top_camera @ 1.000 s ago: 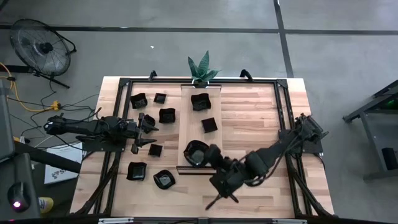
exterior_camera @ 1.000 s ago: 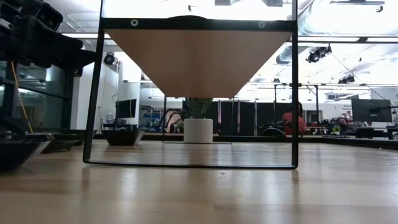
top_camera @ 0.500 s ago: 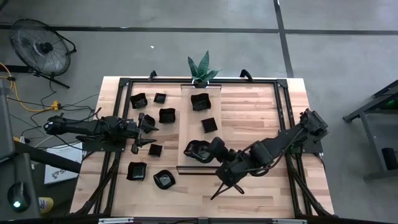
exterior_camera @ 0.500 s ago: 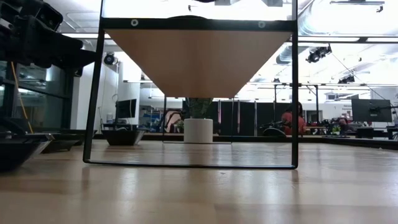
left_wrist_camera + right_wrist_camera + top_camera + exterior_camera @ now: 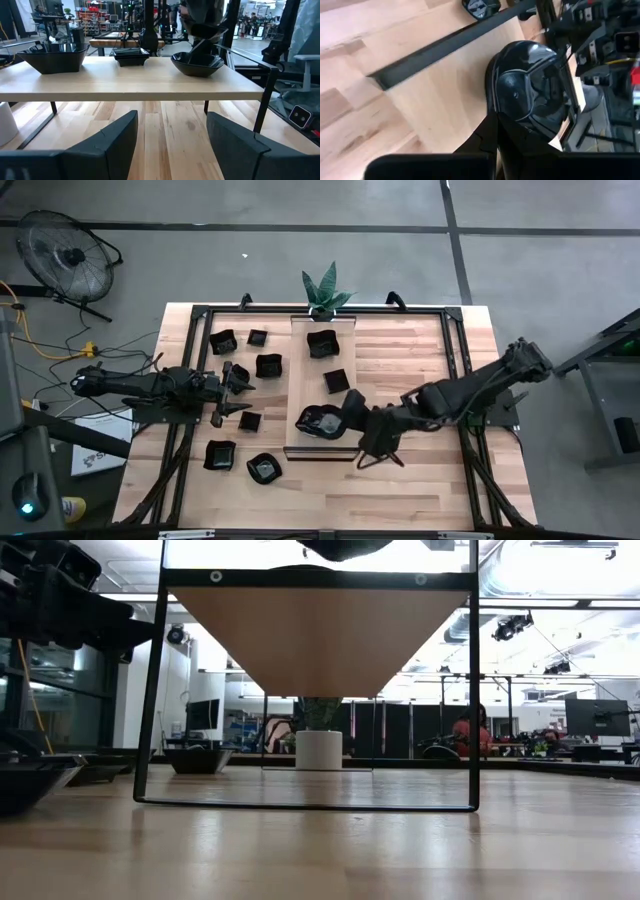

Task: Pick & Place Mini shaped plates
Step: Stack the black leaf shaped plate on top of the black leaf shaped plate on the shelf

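Observation:
A glossy black wavy-rimmed mini plate (image 5: 317, 421) sits at the near end of the raised pale wooden board (image 5: 305, 370). My right gripper (image 5: 342, 413) is shut at the plate's right rim and slants down toward the table's left. In the left wrist view this plate (image 5: 196, 63) rests by its base on the board, under the right gripper (image 5: 200, 20). Two more plates (image 5: 322, 343) (image 5: 336, 381) stand farther back on the board. My left gripper (image 5: 236, 387) waits open and level at the table's left, with nothing between its fingers. My right gripper holds the plate by its rim (image 5: 492, 102) on the side toward the table's right, at the free ends of its fingers (image 5: 485, 142). They come slanting down from the right. The fingers hide the exact pinch. The plate's base rests on the board's near end.
Several loose black plates (image 5: 268, 365) (image 5: 219, 454) (image 5: 263, 468) lie on the table left of the board, around my left gripper. A potted plant (image 5: 325, 292) stands at the far edge. A black frame (image 5: 452, 370) runs round the table.
My right arm has swung from the table's near side toward its right and far side, and its wrist has turned about the plate. The gripper has stayed shut. The plate has stayed at the board's near end.

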Tool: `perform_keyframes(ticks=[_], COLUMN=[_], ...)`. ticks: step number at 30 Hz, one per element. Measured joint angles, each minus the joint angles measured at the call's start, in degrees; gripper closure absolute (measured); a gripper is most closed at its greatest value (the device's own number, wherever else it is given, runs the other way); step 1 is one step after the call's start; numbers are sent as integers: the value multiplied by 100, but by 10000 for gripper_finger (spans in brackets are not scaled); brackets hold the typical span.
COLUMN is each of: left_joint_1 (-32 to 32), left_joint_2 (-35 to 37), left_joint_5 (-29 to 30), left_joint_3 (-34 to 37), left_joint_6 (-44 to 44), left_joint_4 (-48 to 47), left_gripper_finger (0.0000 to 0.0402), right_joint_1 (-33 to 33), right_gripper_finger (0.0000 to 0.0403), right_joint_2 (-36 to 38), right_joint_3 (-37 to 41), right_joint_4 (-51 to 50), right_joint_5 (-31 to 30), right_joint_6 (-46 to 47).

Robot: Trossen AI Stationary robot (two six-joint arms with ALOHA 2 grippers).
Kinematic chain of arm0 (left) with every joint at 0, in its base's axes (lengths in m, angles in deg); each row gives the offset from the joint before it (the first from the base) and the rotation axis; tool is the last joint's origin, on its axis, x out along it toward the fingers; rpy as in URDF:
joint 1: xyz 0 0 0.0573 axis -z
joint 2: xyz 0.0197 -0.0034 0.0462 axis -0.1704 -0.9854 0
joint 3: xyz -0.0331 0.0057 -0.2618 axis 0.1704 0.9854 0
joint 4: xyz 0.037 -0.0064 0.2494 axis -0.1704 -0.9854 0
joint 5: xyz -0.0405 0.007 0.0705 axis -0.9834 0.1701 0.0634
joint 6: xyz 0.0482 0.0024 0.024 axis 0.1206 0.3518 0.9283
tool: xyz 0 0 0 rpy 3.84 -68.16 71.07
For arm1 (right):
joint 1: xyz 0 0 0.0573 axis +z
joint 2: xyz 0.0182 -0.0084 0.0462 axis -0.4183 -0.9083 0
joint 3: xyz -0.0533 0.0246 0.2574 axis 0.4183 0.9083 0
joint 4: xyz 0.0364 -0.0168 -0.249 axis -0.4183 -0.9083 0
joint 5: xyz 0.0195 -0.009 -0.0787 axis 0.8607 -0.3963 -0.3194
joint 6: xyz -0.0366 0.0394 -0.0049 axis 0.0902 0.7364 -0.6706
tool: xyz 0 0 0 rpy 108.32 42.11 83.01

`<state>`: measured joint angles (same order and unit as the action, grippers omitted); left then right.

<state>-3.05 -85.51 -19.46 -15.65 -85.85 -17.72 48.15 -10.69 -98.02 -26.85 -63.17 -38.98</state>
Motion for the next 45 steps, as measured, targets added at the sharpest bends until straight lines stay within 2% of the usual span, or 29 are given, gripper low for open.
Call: perform_keyframes(ticks=[9,22,29,45], left_joint_1=[-1,-1,0,-2], left_joint_2=[2,2,1,2], left_joint_5=[0,2,1,2], left_joint_3=[-2,-2,-2,-2], left_joint_6=[1,1,0,1], left_joint_4=[0,-1,0,0], left_gripper_finger=[168,168,168,168], right_joint_1=[-623,-841,-846,-842], right_gripper_finger=[403,403,403,402], right_joint_2=[-132,-507,-526,-526], right_joint_3=[82,85,85,83], right_joint_4=[486,934,862,751], right_joint_5=[1041,1180,1134,1495], right_joint_6=[-378,-49,414,535])
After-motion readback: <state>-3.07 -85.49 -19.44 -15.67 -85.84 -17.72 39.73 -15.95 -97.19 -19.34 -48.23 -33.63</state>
